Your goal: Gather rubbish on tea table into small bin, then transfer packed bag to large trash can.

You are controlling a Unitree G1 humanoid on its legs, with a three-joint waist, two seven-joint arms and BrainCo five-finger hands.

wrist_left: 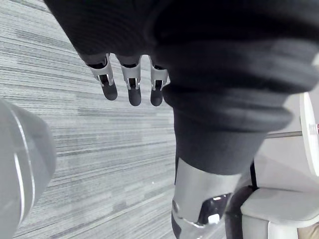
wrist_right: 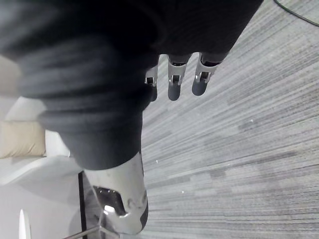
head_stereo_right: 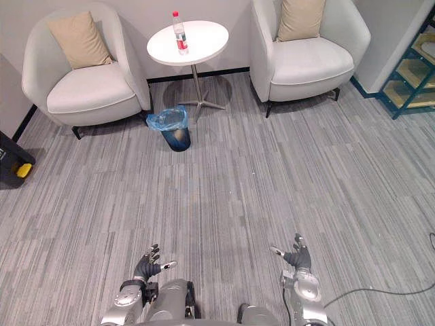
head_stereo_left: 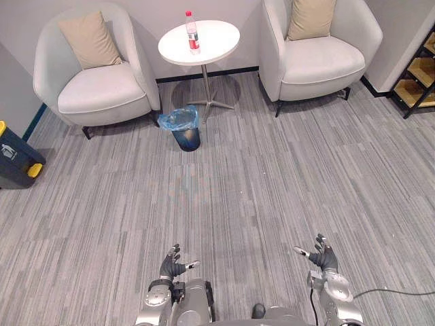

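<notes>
At 7 and 5 o'clock the left hand [head_stereo_left: 175,266] and the right hand [head_stereo_left: 324,258] hang released, fingers spread, holding nothing. The small bin [head_stereo_left: 185,129] stands at 12 o'clock, just before the tea table [head_stereo_left: 221,42], where the bottle [head_stereo_left: 193,32] stands upright. I would walk straight, stop short of the bin without kicking it, then reach.

Robot's left hand [head_stereo_left: 175,266] and right hand [head_stereo_left: 322,257]: slim silver fingers [wrist_left: 130,84] ending in dark rounded tips, mounted on silver-grey arms [head_stereo_left: 338,297] of smooth, rounded metal segments. A dark ribbed cover [wrist_left: 214,74] sheathes the back of each hand and the wrist; the thumb [wrist_left: 199,199] shows a broad, glossy silver shell.
</notes>
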